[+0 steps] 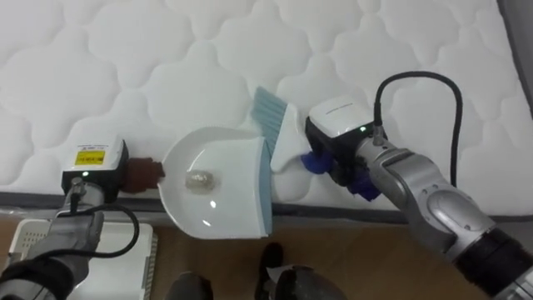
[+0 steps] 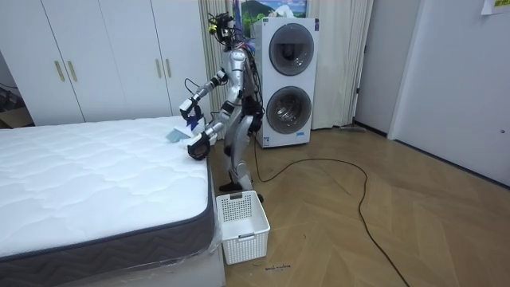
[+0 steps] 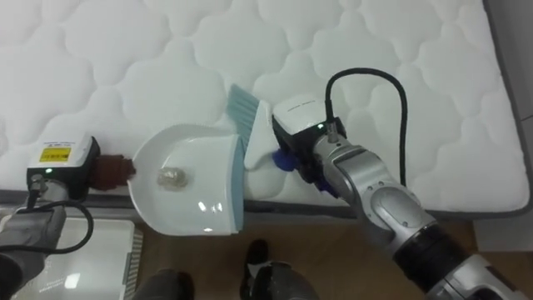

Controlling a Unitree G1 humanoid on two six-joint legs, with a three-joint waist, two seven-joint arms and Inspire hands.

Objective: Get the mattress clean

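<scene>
A white dustpan [image 1: 218, 190] with a pale blue lip hangs over the near edge of the white quilted mattress [image 1: 166, 58]. A small crumpled clear scrap [image 1: 198, 180] lies in it. My left hand [image 1: 115, 171] is shut on the pan's brown handle [image 1: 145, 171], at the view's left. My right hand [image 1: 333, 157] is shut on a white hand brush [image 1: 283, 137]. The brush's pale blue bristles [image 1: 268, 108] rest on the mattress just behind the pan's lip. In the room view I stand at the bed's corner [image 2: 203, 171], bent slightly toward it.
A white slatted basket [image 2: 243, 225] stands on the wooden floor at the bed's foot, below my left hand. Behind me stands a stacked washer and dryer [image 2: 287, 80]. White wardrobes [image 2: 103, 56] line the far wall.
</scene>
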